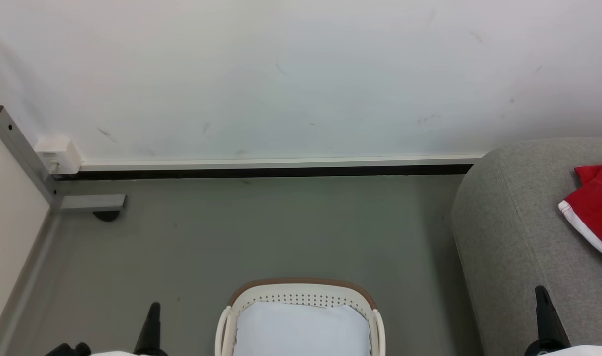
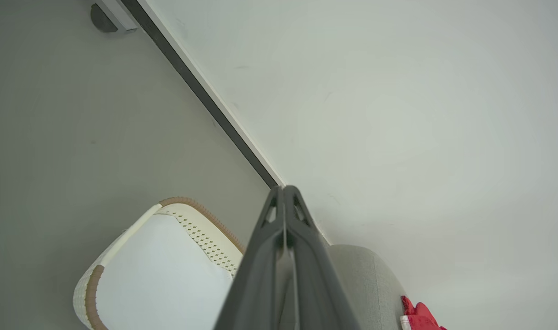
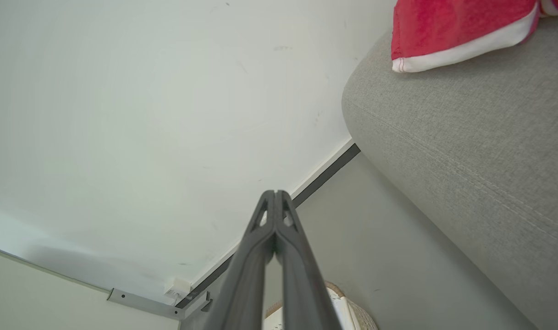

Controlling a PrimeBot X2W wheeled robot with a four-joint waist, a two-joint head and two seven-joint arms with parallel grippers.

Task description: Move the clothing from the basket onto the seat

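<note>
The white perforated basket (image 1: 301,296) with a brown rim stands on the floor at the bottom centre of the head view, with a pale liner sheet (image 1: 303,329) inside; I see no red fabric in it. Red clothing (image 1: 595,205) with a white hem lies on the grey seat (image 1: 508,232) at the right edge. My left gripper (image 1: 154,307) is shut and empty, low at the left of the basket. My right gripper (image 1: 540,291) is shut and empty, in front of the seat. The wrist views show the basket (image 2: 201,229), the seat (image 3: 466,137) and the clothing (image 3: 453,27).
A white wall (image 1: 301,74) with a dark baseboard (image 1: 271,172) runs across the back. A grey metal frame leg (image 1: 90,202) with a foot stands at the left, beside a small white box (image 1: 58,155). Grey floor (image 1: 281,232) lies between wall and basket.
</note>
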